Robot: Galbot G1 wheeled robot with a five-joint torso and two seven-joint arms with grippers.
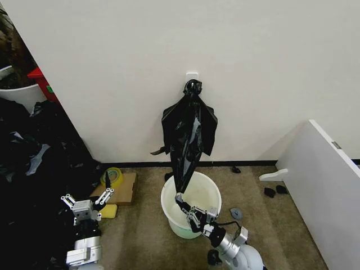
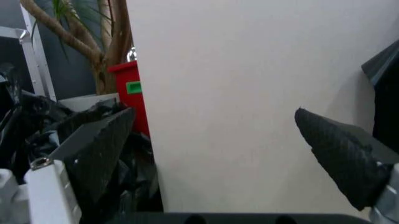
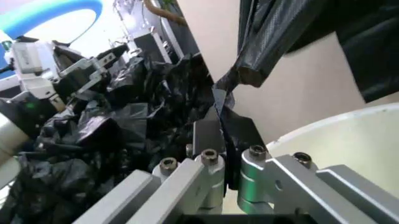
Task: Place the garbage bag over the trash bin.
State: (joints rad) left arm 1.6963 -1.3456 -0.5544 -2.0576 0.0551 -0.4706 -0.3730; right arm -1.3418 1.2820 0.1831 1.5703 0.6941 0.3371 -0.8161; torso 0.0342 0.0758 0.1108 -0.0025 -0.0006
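The garbage bag (image 1: 188,132), glossy black, hangs from a white hook on the wall, and its narrow lower end reaches down into the trash bin (image 1: 206,193), a round cream-white bucket on the carpet. My right gripper (image 1: 181,201) is over the bin's opening, shut on the bag's lower tip. In the right wrist view its fingers (image 3: 210,135) pinch a black strip of the garbage bag (image 3: 274,32), with the trash bin (image 3: 349,140) beside them. My left gripper (image 1: 85,198) is held open to the left of the bin, holding nothing. In the left wrist view the left gripper (image 2: 212,116) faces the wall.
A big heap of black plastic (image 1: 34,169) fills the left side. Flat cardboard with a yellow tape roll (image 1: 121,188) and a yellow sponge (image 1: 108,211) lie left of the bin. A white panel (image 1: 326,191) stands at the right, with small dark scraps (image 1: 275,191) beside it.
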